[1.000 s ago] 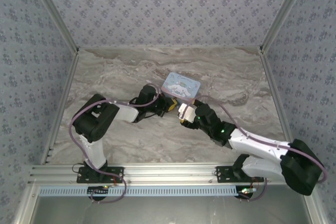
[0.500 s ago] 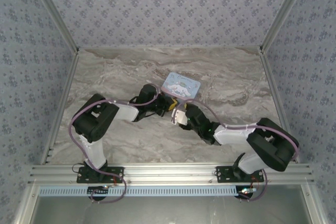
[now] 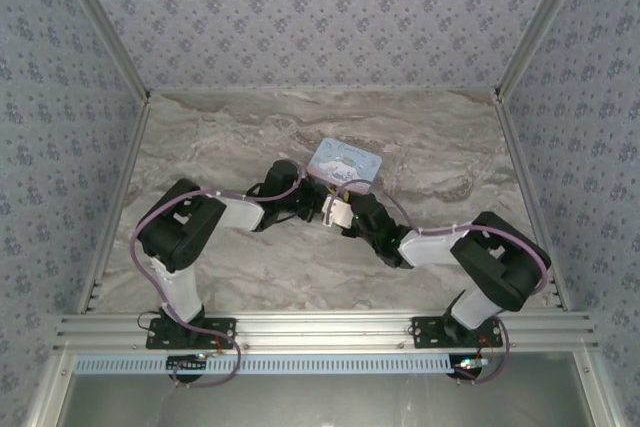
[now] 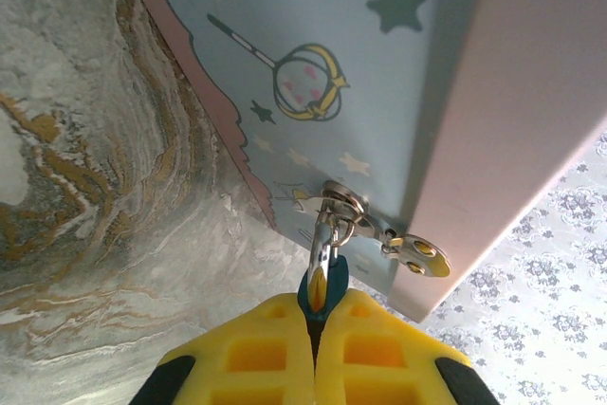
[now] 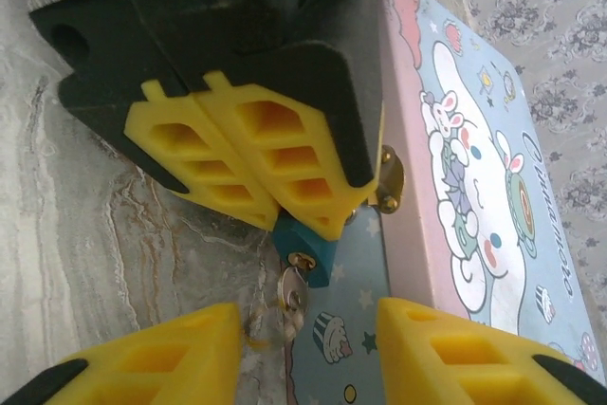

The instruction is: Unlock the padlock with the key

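Observation:
The small teal padlock [image 4: 321, 293] hangs by its thin metal shackle [image 4: 322, 239] from the hasp of the pale blue cartoon tin [image 3: 346, 163]. My left gripper [image 4: 318, 318] is shut on the padlock's body. In the right wrist view the padlock [image 5: 311, 246] sticks out below the left gripper's yellow fingers [image 5: 256, 163]. The key [image 5: 294, 289], a small silvery piece, sits at the keyhole. My right gripper [image 5: 308, 353] is open, one finger on each side of the key, touching neither it nor the padlock. In the top view the two grippers [image 3: 330, 209] meet in front of the tin.
The tin [image 5: 474, 168] lies flat on the marble tabletop [image 3: 230, 137], just beyond both grippers. Patterned walls [image 3: 320, 17] enclose the table at the back and both sides. A metal rail [image 3: 320, 327] runs along the near edge.
The right arm has swung left and forward up to the padlock, and its jaws have narrowed. The left arm and the padlock have stayed put.

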